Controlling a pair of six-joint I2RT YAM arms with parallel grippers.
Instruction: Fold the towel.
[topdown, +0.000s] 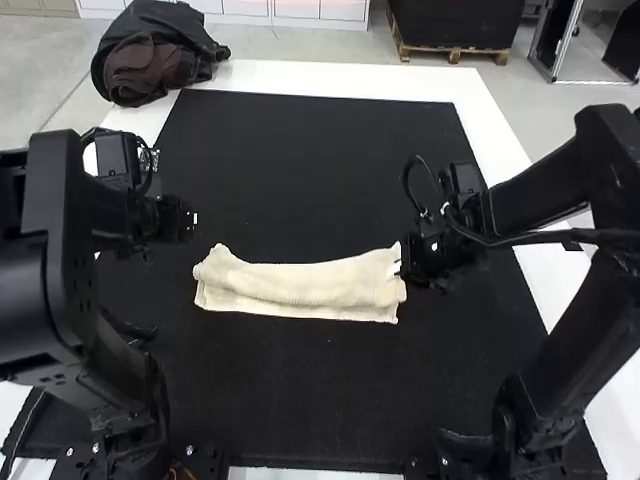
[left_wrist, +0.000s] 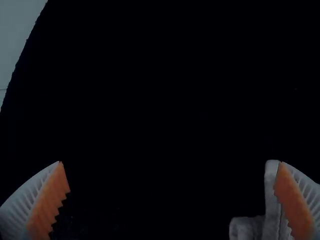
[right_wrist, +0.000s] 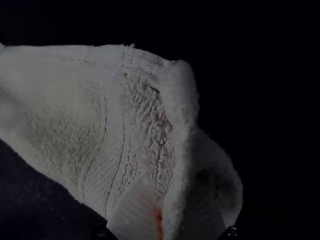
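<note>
A black mat is covering the middle of the white table, and its pale rim is peeking out around it. A dark bag is sitting at the far left corner. The cream towel is lying across the mat between the arms, folded into a long, thin strip, with a thin bit of the lower layer poking out on the near side. Its left end is bunching up a little.

The left gripper is hanging near that end, and its wrist view is showing the ribbed fingers wide apart, with some towel by one of them. The right gripper is pinching the towel's right end. Its wrist view is showing bumpy loops and a puffy edge between the fingers; it is dark there, so the edge may be folding over.
</note>
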